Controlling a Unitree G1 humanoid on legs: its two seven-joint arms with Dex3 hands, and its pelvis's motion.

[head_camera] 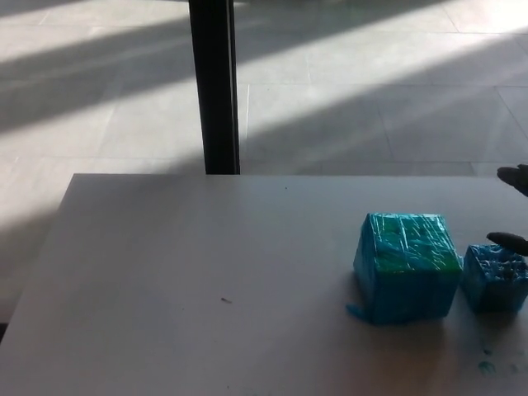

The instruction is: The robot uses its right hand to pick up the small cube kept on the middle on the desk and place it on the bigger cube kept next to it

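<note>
1. Blue and wrapped in shiny film, the small cube (495, 276) sits on the worktop (206, 280) at the right edge of view, just beside the bigger cube (406, 266).
2. Only two dark fingertips (507, 240) of the right hand (513, 206) show, spread apart and holding nothing; one hangs right over the small cube.
3. To grip well, I judge the fingers should straddle opposite faces and close squarely, since the film looks slippery.
4. Lift clear of the bigger cube's top before moving across.
</note>
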